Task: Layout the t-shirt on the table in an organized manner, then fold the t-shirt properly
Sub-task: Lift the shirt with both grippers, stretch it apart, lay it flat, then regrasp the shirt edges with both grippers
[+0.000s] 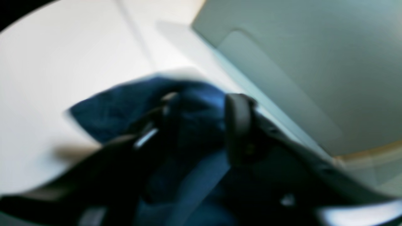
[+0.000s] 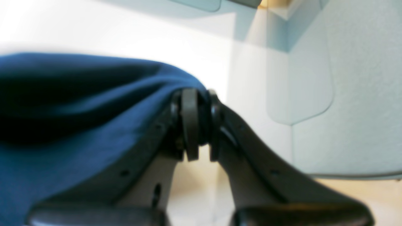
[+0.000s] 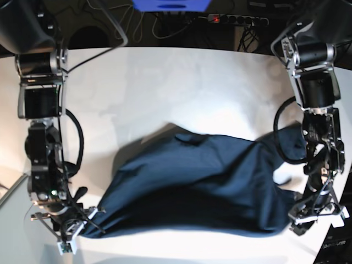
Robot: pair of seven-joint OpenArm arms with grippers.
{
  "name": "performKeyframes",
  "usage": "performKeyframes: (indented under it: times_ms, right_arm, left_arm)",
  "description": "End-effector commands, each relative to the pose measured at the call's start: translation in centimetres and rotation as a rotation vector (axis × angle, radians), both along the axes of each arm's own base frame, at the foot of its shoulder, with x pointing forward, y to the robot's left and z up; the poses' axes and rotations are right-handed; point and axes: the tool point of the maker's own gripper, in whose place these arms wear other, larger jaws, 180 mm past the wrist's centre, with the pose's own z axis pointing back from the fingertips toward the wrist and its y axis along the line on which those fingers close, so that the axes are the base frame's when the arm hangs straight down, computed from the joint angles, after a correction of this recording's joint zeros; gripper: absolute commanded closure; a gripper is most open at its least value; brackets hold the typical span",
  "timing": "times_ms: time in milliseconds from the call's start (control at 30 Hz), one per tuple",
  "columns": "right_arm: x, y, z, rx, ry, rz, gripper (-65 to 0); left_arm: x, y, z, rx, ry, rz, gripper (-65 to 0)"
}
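Note:
The dark navy t-shirt (image 3: 192, 176) lies stretched sideways across the near part of the white table (image 3: 165, 82), rumpled, with its lower edge held between the two arms. My right gripper (image 3: 85, 223), at the left of the base view, is shut on the shirt's corner; in the right wrist view its pads (image 2: 188, 103) pinch the blue cloth (image 2: 78, 110) together. My left gripper (image 3: 300, 212) is at the shirt's other end. The left wrist view is blurred, and there the left gripper (image 1: 204, 116) has its fingers (image 1: 238, 125) apart, with the t-shirt (image 1: 119, 110) bunched between and behind them.
A power strip (image 3: 236, 20) and cables lie beyond the table's curved far edge, beside a blue object (image 3: 170, 4). Both grippers are close to the table's front edge. Pale grey panels (image 2: 345, 94) fill the wrist views' backgrounds.

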Motion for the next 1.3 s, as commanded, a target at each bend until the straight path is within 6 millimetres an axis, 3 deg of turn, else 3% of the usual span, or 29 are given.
performKeyframes:
  times_ms: [0, 100, 267, 467, 633, 800, 933, 1133, 1267]
  right_arm:
    - [1.1, 0.1, 2.2, 0.003, -0.059, 0.014, -4.8]
    - [0.9, -0.2, 0.9, 0.007, -0.028, 0.008, -15.4]
    - [-0.1, 0.0, -0.7, 0.01, -0.001, 0.009, -27.9]
    - [-2.6, 1.0, -1.4, 0.004, -0.013, 0.034, -29.4]
    - [-5.3, 2.0, -1.3, -0.003, -0.039, 0.062, -29.4]
    - [-8.5, 2.8, -2.2, -0.005, -0.032, 0.085, -29.4]
    - [-10.9, 3.3, -3.3, -0.004, -0.007, 0.098, -29.4]
    - [-14.8, 3.9, -5.1, 0.0, 0.048, 0.112, -29.4]
    - [-17.1, 4.9, -6.4, 0.027, 0.083, 0.118, -29.4]
  left_arm:
    - [0.7, 0.5, 2.7, 0.017, -0.073, 0.002, -34.8]
    - [-0.2, 0.8, 1.1, 0.021, -0.04, 0.007, -42.3]
    - [-3.6, 0.6, -1.8, 0.049, 0.009, -0.001, -42.8]
    - [-9.9, 0.8, -7.4, 0.1, 0.141, -0.016, -42.8]
    - [-12.8, 1.8, -10.7, 0.114, 0.237, -0.012, -42.8]
    - [-14.4, 4.6, -13.8, 0.077, 0.321, 0.067, -42.8]
    - [-14.0, 5.1, -15.6, 0.045, 0.368, 0.085, -42.8]
    - [-14.2, 5.1, -18.4, -0.006, 0.442, 0.106, -42.8]
    - [-13.8, 3.1, -19.3, 0.032, 0.476, 0.034, -42.6]
